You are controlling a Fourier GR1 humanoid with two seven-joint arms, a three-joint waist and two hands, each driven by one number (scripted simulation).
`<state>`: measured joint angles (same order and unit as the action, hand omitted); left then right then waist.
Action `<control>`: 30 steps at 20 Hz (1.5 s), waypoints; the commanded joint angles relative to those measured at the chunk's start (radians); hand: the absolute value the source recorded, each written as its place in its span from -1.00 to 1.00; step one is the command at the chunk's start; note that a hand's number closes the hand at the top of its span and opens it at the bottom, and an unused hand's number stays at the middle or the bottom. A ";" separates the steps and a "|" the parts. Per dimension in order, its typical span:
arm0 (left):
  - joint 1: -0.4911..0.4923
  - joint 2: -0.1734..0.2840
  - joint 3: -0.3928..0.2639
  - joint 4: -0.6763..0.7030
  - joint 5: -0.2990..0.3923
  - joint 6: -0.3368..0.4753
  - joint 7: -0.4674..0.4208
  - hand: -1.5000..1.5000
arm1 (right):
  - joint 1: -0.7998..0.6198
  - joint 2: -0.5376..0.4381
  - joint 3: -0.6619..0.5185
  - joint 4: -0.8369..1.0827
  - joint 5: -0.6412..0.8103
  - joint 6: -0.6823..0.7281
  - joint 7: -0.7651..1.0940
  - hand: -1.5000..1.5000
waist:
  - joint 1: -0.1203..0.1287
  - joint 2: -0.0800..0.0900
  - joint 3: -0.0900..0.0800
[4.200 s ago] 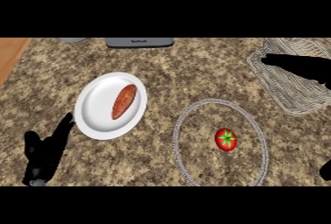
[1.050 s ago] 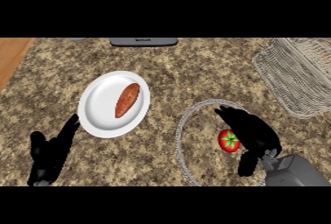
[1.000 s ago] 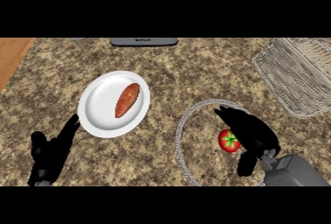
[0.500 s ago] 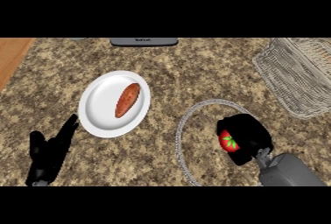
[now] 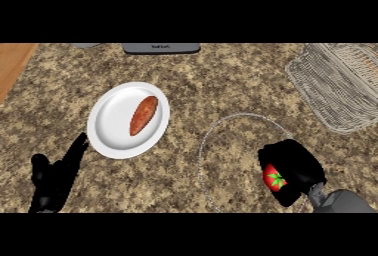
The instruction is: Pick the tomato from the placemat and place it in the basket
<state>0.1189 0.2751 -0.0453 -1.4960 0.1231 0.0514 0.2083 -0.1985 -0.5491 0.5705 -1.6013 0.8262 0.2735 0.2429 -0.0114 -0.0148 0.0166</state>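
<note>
Small red tomato [image 5: 274, 179] just above round wire-rimmed placemat [image 5: 221, 131]: our right hand [image 5: 295, 167] curls fingers around it; we lift straight, then carry toward wire basket [image 5: 332, 85].

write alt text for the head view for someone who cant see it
The robot's right hand curls its fingers round a red tomato just above a round placemat. A wire basket sits upper right, a plate holding a sweet potato lies left, and the open left hand rests lower left.
</note>
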 commanded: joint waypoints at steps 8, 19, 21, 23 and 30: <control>0.074 -0.030 -0.002 0.059 -0.002 0.004 0.035 0.00 | 0.328 -0.221 -0.156 -0.335 -0.074 -0.218 -0.185 1.00 | -0.033 0.007 -0.017; 0.066 -0.016 0.015 0.044 -0.003 0.004 0.059 0.00 | 0.261 -0.038 -0.610 -0.607 -0.796 -0.184 -0.046 1.00 | -0.039 0.011 -0.019; 0.081 -0.015 0.013 0.020 -0.002 0.000 0.064 0.00 | 0.234 -0.079 -0.720 -0.624 -0.886 -0.167 0.022 1.00 | -0.025 0.010 -0.019; 0.096 -0.007 0.010 0.021 0.005 -0.026 0.047 0.00 | 0.176 -0.137 -0.832 -0.583 -0.955 -0.153 0.088 1.00 | -0.012 0.012 -0.019; 0.056 -0.032 -0.018 0.049 -0.034 -0.012 0.054 0.00 | -0.058 -0.329 -1.049 -0.340 -1.168 -0.091 0.240 1.00 | 0.017 0.017 -0.018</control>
<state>0.1292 0.2637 -0.0329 -1.5239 0.0972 0.0510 0.2314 -0.1437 -0.7851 -0.3682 -2.0558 -0.2356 0.1487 0.4137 -0.0124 -0.0097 0.0101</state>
